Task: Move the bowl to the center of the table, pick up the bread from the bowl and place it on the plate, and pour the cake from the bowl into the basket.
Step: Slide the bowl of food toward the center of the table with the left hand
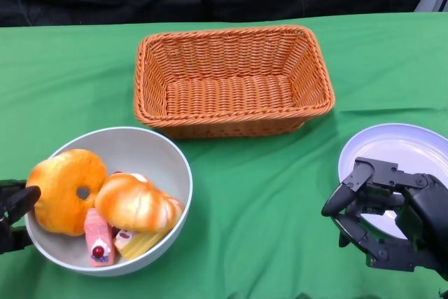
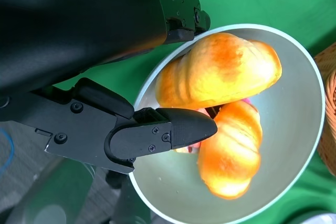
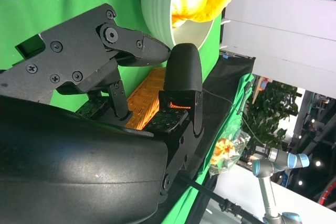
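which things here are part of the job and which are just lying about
Part of the job: bowl, ring-shaped bread, twisted bread, cake slices, basket, plate, left hand, right hand.

Lying about: green tablecloth only; nothing else sits on it.

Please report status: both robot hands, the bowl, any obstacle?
Left robot hand open, right one shut. Grey round bowl at table's left, bread inside. No obstacle.

The green-clothed table (image 1: pixel 252 201) carries an orange rectangular wicker basket (image 1: pixel 231 78), a grey round bowl (image 1: pixel 133 155) and a white round plate (image 1: pixel 399 148).
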`<state>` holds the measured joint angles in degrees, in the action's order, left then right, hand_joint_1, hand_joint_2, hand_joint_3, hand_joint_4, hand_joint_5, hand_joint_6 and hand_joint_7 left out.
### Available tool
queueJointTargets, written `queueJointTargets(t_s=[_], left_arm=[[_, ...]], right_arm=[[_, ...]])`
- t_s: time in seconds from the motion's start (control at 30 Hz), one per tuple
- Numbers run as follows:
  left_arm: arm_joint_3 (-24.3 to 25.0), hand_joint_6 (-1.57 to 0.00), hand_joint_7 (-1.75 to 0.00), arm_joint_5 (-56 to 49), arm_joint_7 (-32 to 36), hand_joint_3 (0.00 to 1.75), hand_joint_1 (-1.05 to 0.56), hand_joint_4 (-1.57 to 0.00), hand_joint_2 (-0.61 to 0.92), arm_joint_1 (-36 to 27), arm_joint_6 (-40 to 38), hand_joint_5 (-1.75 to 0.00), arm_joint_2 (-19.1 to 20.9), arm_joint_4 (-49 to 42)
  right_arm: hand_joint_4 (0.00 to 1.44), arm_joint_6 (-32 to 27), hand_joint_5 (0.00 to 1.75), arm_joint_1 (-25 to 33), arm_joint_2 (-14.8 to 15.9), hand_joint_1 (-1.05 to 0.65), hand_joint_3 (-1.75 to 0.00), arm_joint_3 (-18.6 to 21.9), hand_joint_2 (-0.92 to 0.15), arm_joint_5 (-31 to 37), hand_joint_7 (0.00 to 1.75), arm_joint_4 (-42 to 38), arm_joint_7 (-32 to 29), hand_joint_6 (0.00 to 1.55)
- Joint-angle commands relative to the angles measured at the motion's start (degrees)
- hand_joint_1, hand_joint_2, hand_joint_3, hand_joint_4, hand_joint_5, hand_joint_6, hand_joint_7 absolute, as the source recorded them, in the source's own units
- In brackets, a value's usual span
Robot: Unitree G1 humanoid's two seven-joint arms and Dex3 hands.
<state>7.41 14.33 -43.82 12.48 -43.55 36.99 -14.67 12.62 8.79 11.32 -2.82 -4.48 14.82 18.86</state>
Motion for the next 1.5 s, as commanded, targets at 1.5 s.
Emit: queueJointTargets(t_s=[1.5], left_arm=[[-1.56,-0.09,0.0,5.57,-2.81,0.57,-0.71,-0.24,0.92,-1.62,-2.65,-0.03,0.67,6.21]], right_arm=[[0.87,0.27,1.44,-0.84,-0.18,-0.18,-0.78,0.31,-0.62,0.22,1.18,-0.35,-0.71,0.78]])
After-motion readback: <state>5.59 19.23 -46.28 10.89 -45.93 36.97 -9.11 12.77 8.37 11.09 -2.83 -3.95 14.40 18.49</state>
